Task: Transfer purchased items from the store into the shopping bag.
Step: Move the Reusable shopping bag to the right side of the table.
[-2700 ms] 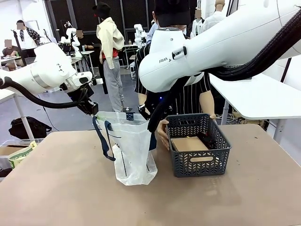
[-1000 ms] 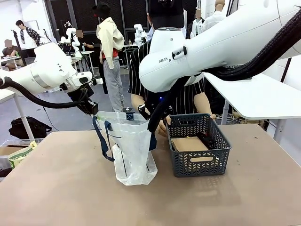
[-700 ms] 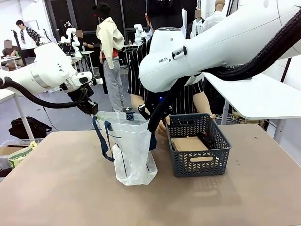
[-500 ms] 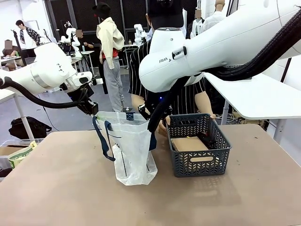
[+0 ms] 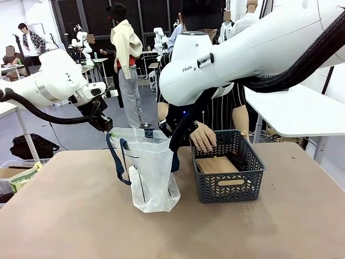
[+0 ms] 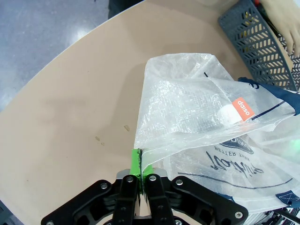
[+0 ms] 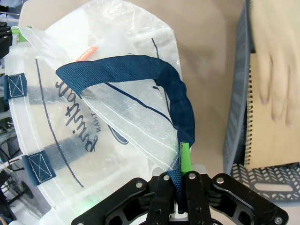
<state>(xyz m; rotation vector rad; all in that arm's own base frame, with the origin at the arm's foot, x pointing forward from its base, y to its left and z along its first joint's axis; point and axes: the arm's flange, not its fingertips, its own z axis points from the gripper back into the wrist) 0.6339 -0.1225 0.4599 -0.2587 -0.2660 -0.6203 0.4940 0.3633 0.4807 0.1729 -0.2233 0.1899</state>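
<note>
The whitish shopping bag (image 5: 150, 171) stands open on the table, held at both ends of its mouth. My left gripper (image 5: 105, 125) is shut on the bag's left rim (image 6: 140, 157). My right gripper (image 5: 173, 142) is shut on a navy strap handle (image 7: 180, 117) at the right rim. Right of the bag sits the dark grey basket (image 5: 233, 186) with a flat brown item (image 5: 216, 164) and a black item (image 5: 237, 158) inside. A person's hand (image 5: 204, 137) reaches over the basket's far-left corner, blurred above the brown item (image 7: 269, 140). An orange label is on the bag.
The person stands at the far side, behind the basket. A white table (image 5: 302, 110) stands at the right rear. A box of items (image 5: 19, 175) sits off the table's left edge. Bare tabletop (image 5: 178, 232) lies in front of the bag and basket.
The person's hand has come from behind the basket's left side up over its rim and into it. Both arms and the bag have stayed still.
</note>
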